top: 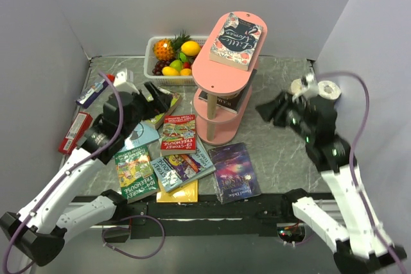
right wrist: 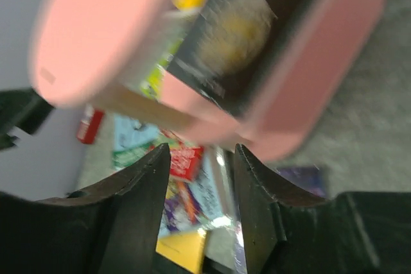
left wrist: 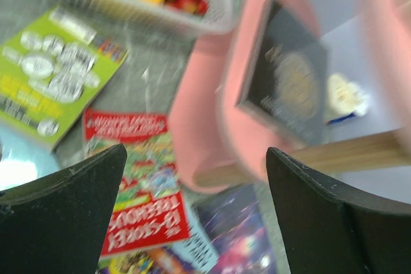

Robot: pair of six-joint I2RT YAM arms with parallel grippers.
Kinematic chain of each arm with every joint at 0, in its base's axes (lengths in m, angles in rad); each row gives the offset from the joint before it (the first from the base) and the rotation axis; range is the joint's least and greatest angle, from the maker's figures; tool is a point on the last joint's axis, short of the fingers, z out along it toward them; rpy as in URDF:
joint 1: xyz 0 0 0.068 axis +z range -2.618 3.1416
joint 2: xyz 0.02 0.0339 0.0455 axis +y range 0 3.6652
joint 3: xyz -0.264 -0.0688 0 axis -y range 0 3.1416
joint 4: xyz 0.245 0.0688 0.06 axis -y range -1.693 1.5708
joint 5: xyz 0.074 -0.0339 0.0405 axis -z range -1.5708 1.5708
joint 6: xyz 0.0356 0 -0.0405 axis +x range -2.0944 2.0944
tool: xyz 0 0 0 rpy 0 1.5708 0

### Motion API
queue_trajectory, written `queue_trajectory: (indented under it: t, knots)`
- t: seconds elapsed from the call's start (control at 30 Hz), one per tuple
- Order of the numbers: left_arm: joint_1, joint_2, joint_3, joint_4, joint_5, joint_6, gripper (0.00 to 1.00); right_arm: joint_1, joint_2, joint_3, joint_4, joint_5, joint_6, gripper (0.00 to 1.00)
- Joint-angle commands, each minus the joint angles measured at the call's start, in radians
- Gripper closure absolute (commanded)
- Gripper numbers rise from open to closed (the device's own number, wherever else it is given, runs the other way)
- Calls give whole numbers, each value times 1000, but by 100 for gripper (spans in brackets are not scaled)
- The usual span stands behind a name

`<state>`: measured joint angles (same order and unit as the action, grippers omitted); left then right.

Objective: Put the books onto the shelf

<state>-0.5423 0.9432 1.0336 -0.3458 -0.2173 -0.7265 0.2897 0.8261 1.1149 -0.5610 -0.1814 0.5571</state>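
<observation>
scene: a tall pink shelf of three oval tiers on pale wooden posts (top: pixel 212 72) is seen upright on the grey marbled table (top: pixel 282 152), just in front of a white plastic fruit basket (top: pixel 151 49).

books on shelf: a dark floral-covered book (top: pixel 236 41) is laid flat on the top tier. a black book with a gold emblem (left wrist: pixel 289 81) is laid flat on the middle tier.

books on table: these are spread loosely, overlapping, left of and in front of the shelf foot.
- a red cartoon "treehouse" paperback (top: pixel 179 133) is noted just beside the foot.
- a light-blue cartoon paperback (top: pixel 183 166) and a green cartoon paperback (top: pixel 136 174) are noted nearer the arm bases.
- a yellow paperback (top: pixel 180 194) is partly covered by those two.
- a dark purple galaxy paperback (top: pixel 234 171) is noted in front of the foot, right of the rest.
- a yellow-green paperback (left wrist: pixel 51 75) is noted near the basket.

left claw (top: pixel 157 94): it is held above the spread of books, left of the shelf. in its wrist view the fingers (left wrist: pixel 77 210) are spread wide and nothing is between them.

right claw (top: pixel 266 112): it is held in the air right of the shelf, pointed toward it and apart from it. in its wrist view the fingers (right wrist: pixel 135 210) are parted by a moderate gap and nothing is gripped. the black book is seen beyond the tips.

both wrist views are motion-blurred.

left wall: a flat red packet (top: pixel 72 131) and a small blue-white carton (top: pixel 96 90) are noted on the table there.
</observation>
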Motion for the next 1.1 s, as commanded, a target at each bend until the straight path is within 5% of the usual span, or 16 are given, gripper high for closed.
queue_trajectory:
  t: [0.0, 0.17, 0.4, 0.77, 1.07]
  knots:
    - [2, -37, -142, -19, 28, -48, 3, 20, -181, -220, 20, 79, 1, 46]
    - [-5, -37, -325, 50, 143, -142, 2, 25, -320, -529, 30, 5, 81, 35]
    - [-53, -23, -417, 84, 150, -229, 3, 143, -318, -762, 324, -133, 184, 26]
    - [19, -33, -422, -34, 115, -294, 4, 313, -12, -770, 813, -204, 401, 21]
    - [90, -64, -382, -59, 41, -223, 1, 419, 343, -646, 997, -184, 532, 22]
